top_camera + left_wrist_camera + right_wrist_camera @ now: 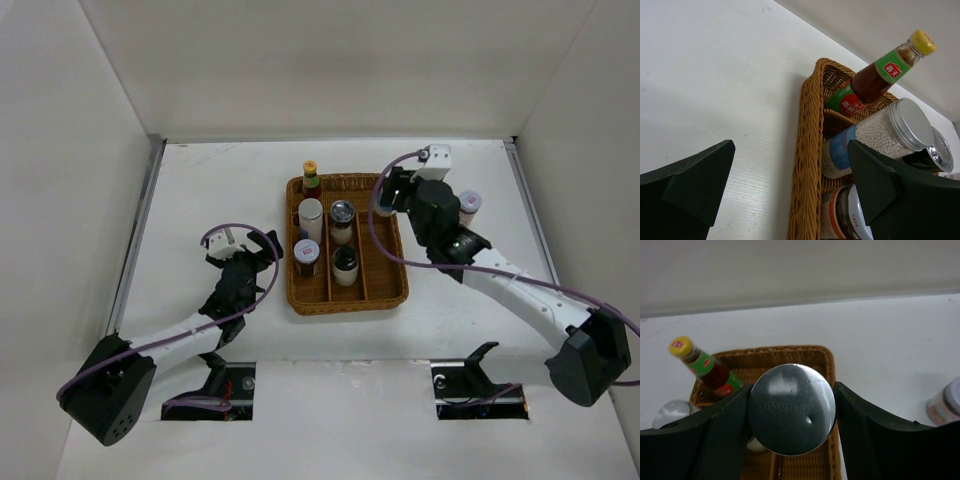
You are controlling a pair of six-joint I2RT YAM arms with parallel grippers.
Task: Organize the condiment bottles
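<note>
My right gripper [791,412] is shut on a jar with a round silver lid [790,400], both fingers pressed against the lid's sides, above the right compartment of the brown wicker tray [812,352]. In the top view this gripper [397,192] hangs over the tray's [400,285] back right corner and the jar's pale lower part shows beside it. The tray holds a red-sauce bottle with a yellow cap [311,177], a white cylinder [311,218], a chrome-topped shaker [343,214], a black-capped shaker [345,263] and a white-lidded spice jar [307,255]. My left gripper [250,262] stands open and empty just left of the tray.
One more jar [468,207] stands on the table to the right of the right arm, also seen in the right wrist view [945,407]. The left wrist view looks along the tray's left rim [807,165] past the sauce bottle [867,85] and a blue-labelled jar [875,132].
</note>
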